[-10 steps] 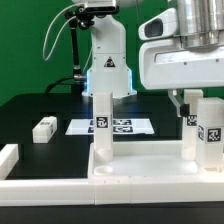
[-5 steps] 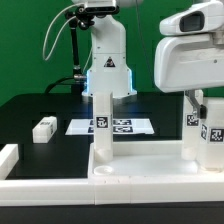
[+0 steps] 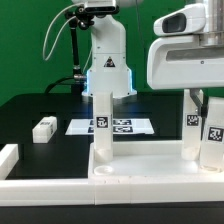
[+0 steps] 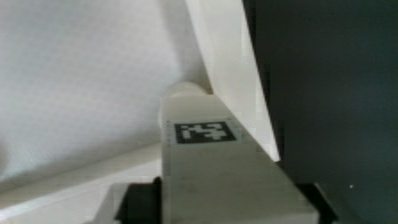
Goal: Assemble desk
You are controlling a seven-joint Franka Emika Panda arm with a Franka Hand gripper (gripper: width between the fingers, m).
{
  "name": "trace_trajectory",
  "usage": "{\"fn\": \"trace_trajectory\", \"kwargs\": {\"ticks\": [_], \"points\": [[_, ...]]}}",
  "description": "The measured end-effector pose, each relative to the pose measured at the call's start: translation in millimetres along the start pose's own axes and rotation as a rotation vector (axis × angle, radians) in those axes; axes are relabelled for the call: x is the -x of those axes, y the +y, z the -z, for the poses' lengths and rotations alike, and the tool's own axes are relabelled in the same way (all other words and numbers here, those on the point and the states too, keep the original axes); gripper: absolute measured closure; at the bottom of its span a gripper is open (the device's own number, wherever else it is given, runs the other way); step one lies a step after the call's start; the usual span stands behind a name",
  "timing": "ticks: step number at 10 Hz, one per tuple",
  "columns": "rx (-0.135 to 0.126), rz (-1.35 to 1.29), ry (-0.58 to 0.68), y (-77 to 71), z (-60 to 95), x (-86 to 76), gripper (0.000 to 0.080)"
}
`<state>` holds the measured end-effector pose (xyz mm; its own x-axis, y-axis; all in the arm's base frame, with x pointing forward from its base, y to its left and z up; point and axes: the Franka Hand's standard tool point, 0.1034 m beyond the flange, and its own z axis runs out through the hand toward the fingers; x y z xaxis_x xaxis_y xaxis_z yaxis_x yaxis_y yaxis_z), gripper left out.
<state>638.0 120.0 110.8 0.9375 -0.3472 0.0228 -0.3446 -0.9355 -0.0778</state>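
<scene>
The white desk top (image 3: 140, 172) lies at the front of the exterior view, with raised rim. A white leg (image 3: 101, 125) stands on its left part and another leg (image 3: 190, 128) stands on its right part. My gripper (image 3: 207, 104) is shut on a third leg (image 3: 213, 140), held upright at the right edge, next to the standing right leg. A fourth leg (image 3: 44, 128) lies loose on the black table. In the wrist view the held leg (image 4: 210, 150) with its tag sits between my fingers (image 4: 143, 202) above the desk top (image 4: 71, 80); my gripper (image 4: 222, 205) is shut.
The marker board (image 3: 128, 126) lies flat behind the desk top. A white border rail (image 3: 8, 158) stands at the exterior view's left. The robot's base (image 3: 108, 65) rises at the back.
My gripper with the held leg has shifted a little toward the exterior view's right. The other legs and the desk top have not moved.
</scene>
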Motion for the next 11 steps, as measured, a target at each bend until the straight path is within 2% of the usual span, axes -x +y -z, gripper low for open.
{"fn": "trace_trajectory", "kwargs": {"ticks": [1, 2, 4, 5, 6, 9, 10, 11], "points": [[0.004, -0.113, 0.007, 6.8, -0.6, -3.2, 0.0505], [-0.006, -0.270, 0.015, 11.4, -1.5, -5.9, 0.0505], [-0.013, -0.748, -0.014, 6.8, -3.0, -1.3, 0.0508], [-0.033, -0.945, -0.029, 2.6, -3.5, -1.1, 0.0508], [-0.046, -1.033, -0.024, 2.7, -4.1, -1.6, 0.0508], [-0.049, -1.035, -0.016, 0.7, -4.6, -0.1, 0.0508], [-0.055, -0.980, -0.007, 0.4, -4.0, -1.8, 0.0328], [-0.072, -0.824, 0.017, 1.4, -2.1, -6.9, 0.0213]]}}
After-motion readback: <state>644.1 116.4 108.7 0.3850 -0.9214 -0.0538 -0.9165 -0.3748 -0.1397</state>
